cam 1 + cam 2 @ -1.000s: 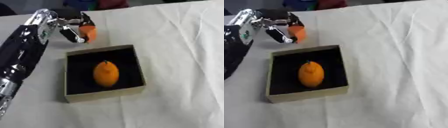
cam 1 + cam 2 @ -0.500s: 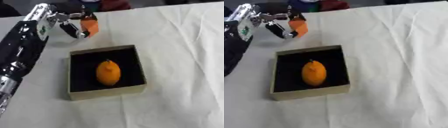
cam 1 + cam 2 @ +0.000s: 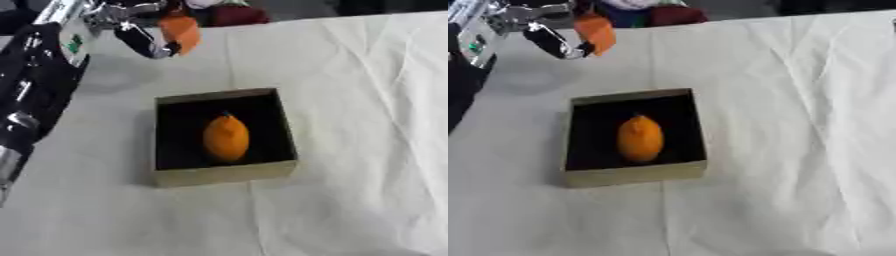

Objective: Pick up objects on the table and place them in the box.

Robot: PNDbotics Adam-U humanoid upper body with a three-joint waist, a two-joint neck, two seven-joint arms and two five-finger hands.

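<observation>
1. White cloth over the desk point(image 3: 367, 100), wrinkled; dark and red shapes along the upper edge, too blurred to name.
2. Open box point(image 3: 224, 172) at frame centre, dark inside, with an orange lemon-shaped fruit point(image 3: 226, 138) lying in it.
3. Left hand point(image 3: 131, 22) at upper left, raised above the cloth, fingers point(image 3: 144, 45) curled round an orange object point(image 3: 180, 31).
4. Orange object up and left of the box, well apart.
</observation>
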